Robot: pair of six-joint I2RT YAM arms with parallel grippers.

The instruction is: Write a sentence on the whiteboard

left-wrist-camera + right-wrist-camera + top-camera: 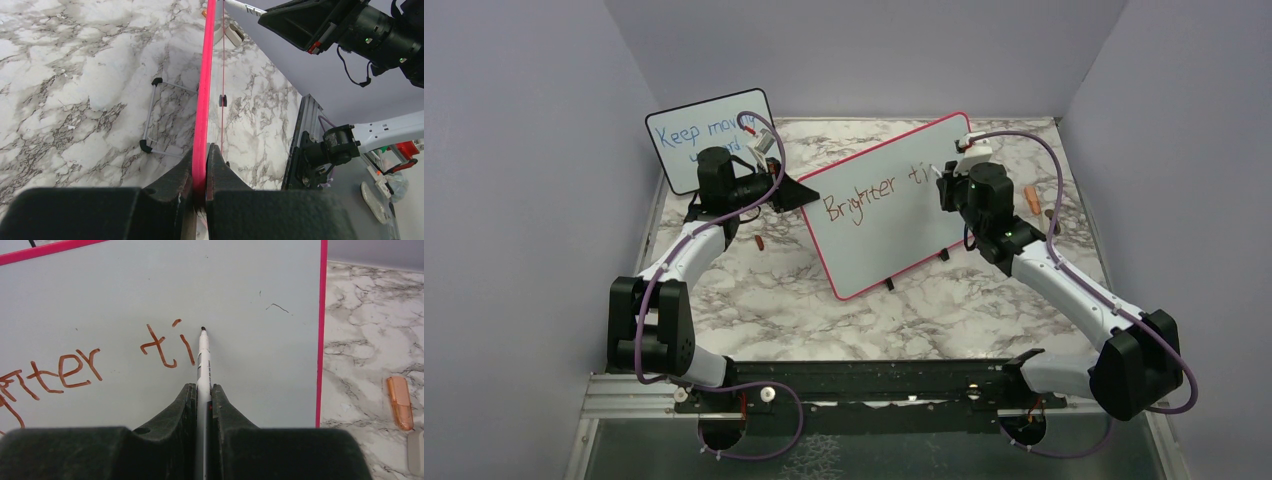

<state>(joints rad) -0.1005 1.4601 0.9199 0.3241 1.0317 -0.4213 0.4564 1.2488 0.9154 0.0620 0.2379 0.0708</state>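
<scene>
Whiteboard stood tilted mid-table, left gripper clamped on its edge; right gripper clenched marker, tip beside sentence at "ti"; pushing too hard could tip board or smear ink

Overhead I get even, diffuse light from above, rather dim, with only a soft shadow under the large pink-framed whiteboard on the white grey-veined marble table. In the wrist views the marble reads bright and crisp, while my left gripper and right gripper sit as dark, softly blurred masses along the bottom edge.
</scene>
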